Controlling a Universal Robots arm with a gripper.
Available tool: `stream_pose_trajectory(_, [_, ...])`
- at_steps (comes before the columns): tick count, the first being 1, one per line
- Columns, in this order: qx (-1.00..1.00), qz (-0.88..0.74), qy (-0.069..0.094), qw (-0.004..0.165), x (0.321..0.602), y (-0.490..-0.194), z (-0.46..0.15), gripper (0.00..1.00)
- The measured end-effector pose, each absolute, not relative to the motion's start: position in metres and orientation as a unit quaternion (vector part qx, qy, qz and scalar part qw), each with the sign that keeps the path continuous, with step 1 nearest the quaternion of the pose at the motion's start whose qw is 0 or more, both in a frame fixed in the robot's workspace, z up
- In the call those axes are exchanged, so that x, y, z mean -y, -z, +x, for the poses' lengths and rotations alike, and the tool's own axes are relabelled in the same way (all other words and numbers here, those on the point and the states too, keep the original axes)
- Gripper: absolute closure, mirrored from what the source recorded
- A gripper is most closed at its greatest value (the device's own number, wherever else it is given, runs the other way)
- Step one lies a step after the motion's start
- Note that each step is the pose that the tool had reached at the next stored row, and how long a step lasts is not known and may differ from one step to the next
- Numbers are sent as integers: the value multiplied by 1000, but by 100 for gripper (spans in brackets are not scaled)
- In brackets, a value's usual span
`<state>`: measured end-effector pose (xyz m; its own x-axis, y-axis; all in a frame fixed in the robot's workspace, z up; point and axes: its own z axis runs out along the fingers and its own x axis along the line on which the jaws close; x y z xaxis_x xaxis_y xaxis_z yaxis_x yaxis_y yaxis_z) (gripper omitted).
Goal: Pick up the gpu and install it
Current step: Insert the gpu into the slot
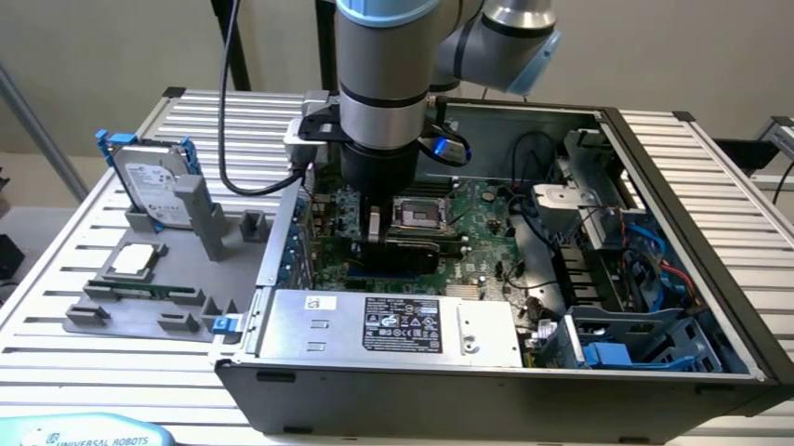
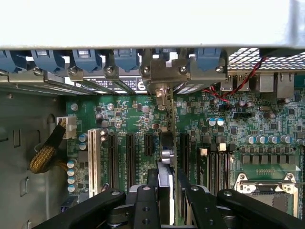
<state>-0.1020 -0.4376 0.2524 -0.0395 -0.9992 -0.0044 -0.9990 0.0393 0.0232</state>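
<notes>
Now pincer grips gpu (slots alongside).

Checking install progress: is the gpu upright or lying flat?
Upright: the gpu stands on edge between the gripper fingers, over the motherboard slots.

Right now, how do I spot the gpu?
Find the big open computer case and its green motherboard. The gpu is the thin card standing on edge over the slots, clamped in the gripper; neighbouring slots are bare.
</notes>
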Motion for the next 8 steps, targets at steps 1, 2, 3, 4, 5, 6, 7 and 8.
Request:
stream_pose_trajectory(1, [721,693,10,6,438,-253,-102,73])
stream_pose_trajectory(2, [721,693,10,6,438,-254,-102,73])
stream_pose_trajectory(3, [721,693,10,6,438,-254,-102,73])
stream_pose_trajectory(4, [721,693,10,6,438,-254,-102,73])
stream_pose_trajectory(5, [721,693,10,6,438,-255,-102,73])
stream_pose_trajectory(6, [721,693,10,6,438,-255,-102,73])
stream_pose_trajectory(7, [721,693,10,6,438,-255,-102,73])
stream_pose_trajectory(8, [721,693,10,6,438,-255,-102,73])
